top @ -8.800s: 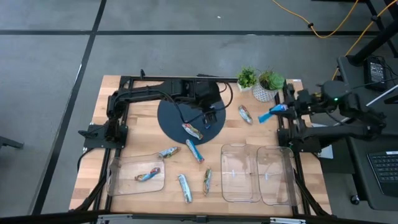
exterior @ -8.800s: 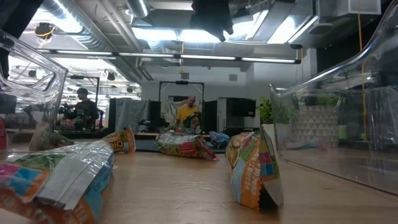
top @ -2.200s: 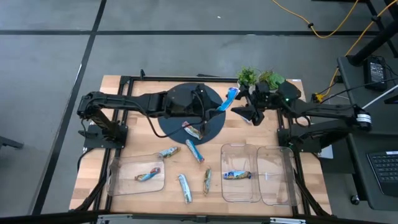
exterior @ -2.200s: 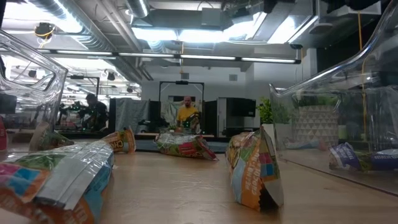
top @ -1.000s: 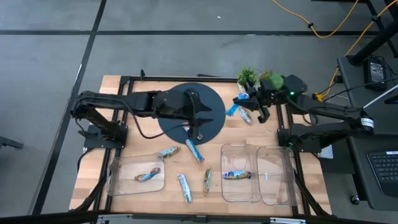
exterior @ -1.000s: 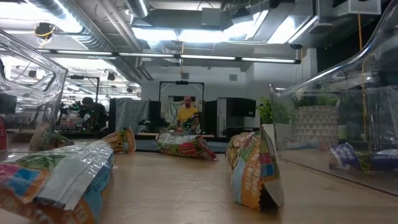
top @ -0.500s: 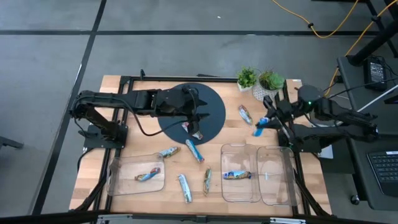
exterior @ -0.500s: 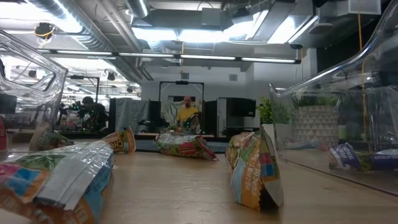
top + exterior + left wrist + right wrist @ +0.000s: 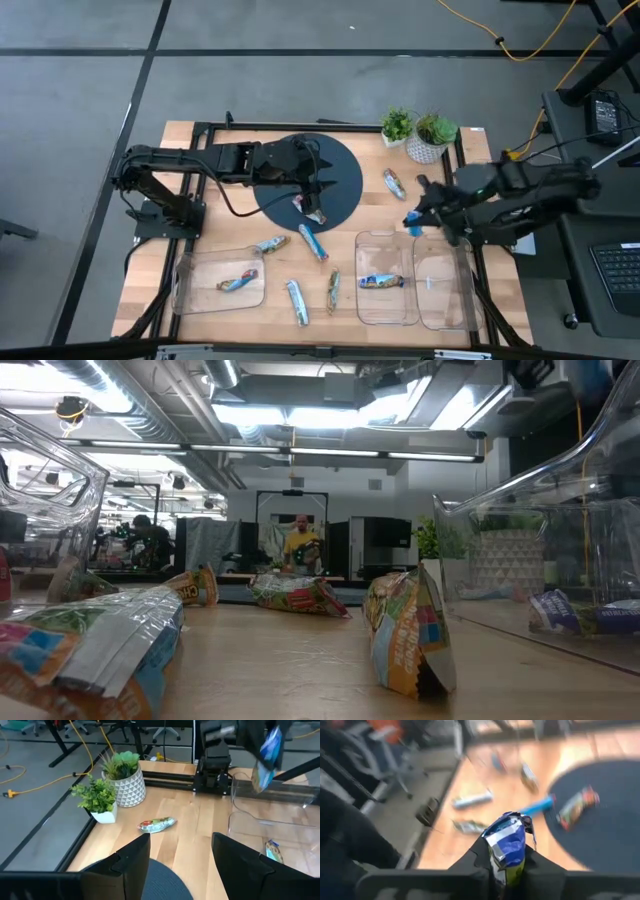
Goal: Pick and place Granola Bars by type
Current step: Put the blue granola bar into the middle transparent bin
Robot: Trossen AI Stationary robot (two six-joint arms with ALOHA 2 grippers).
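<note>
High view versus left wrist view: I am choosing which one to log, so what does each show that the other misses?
Only the high view shows the left tray with its one bar, the loose bars in front of the dark mat, and the left gripper above a bar on that mat. Both views show the floor cables. Both show the right gripper shut on a blue bar, the two potted plants and the bar beside them.

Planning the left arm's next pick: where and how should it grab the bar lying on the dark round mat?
Grip the bar across its narrow middle, coming straight down from above. It lies flat and slanted on the mat, so turn the left gripper until its jaws span the short width, not the crinkled ends.
</note>
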